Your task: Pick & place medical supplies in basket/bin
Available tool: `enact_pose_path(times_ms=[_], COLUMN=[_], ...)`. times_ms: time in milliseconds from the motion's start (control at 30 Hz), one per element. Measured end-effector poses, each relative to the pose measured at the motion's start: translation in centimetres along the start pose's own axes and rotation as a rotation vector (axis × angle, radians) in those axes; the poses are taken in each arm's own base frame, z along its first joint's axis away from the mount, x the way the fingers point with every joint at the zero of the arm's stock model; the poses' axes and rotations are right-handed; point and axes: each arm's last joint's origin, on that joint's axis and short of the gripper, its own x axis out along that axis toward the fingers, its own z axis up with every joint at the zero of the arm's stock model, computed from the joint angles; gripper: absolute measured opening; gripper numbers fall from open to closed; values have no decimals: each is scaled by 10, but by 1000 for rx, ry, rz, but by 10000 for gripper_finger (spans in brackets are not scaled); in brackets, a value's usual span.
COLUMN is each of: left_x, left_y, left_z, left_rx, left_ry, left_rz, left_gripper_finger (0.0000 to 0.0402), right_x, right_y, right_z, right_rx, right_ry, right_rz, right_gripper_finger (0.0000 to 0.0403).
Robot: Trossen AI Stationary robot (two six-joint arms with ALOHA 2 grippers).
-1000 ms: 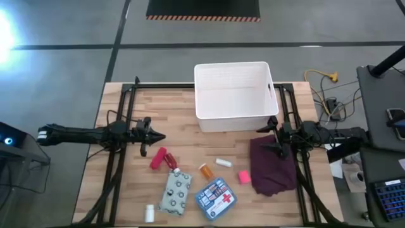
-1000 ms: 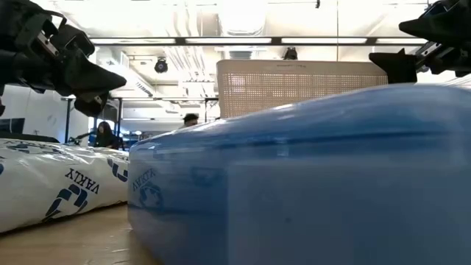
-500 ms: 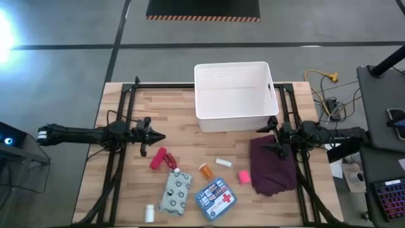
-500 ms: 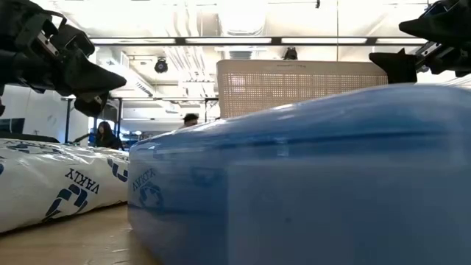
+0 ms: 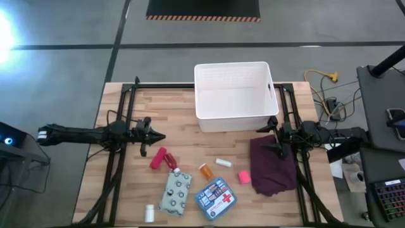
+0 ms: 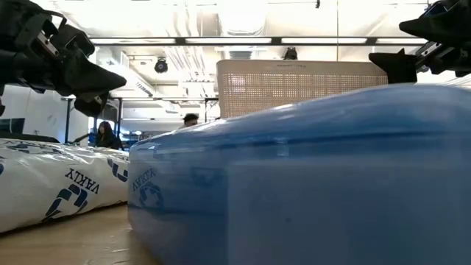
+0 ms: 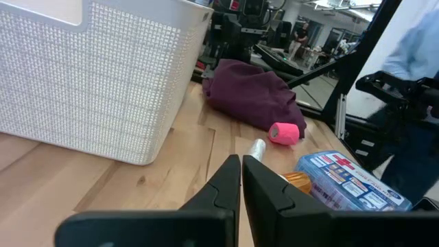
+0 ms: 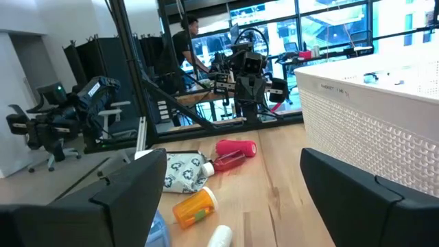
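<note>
From above, the white bin (image 5: pixel 232 95) stands at the table's far edge, the supplies scattered nearer: red tube (image 5: pixel 158 158), dotted pouch (image 5: pixel 175 192), first-aid box (image 5: pixel 215 198). The left gripper (image 5: pixel 154 136) hovers pinched shut, the right gripper (image 5: pixel 269 138) gapes over the maroon cloth (image 5: pixel 272 166).

The low view is filled by the blue box (image 6: pixel 309 177).

The left wrist shows the pink block (image 7: pixel 284 132) beside the cloth.

The right wrist reveals the orange pill bottle (image 8: pixel 194 205).

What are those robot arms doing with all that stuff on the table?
Nothing is being held right now. The left gripper hovers with fingers shut above the red tube. The right gripper hovers open beside the white bin. The bin looks empty, and the blue first-aid box and other supplies lie on the table.
</note>
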Motion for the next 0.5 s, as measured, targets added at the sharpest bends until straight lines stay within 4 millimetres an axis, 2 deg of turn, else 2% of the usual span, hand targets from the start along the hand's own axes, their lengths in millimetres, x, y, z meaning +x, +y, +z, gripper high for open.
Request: enact_pose_path(times_ms=[500], left_x=[0], left_y=[0], left_z=[0], left_rx=[0], left_ry=[0], left_rz=[0], left_gripper_finger=[0], right_x=[0], right_y=[0], right_z=[0], right_rx=[0], right_ry=[0], right_rz=[0], right_gripper_finger=[325])
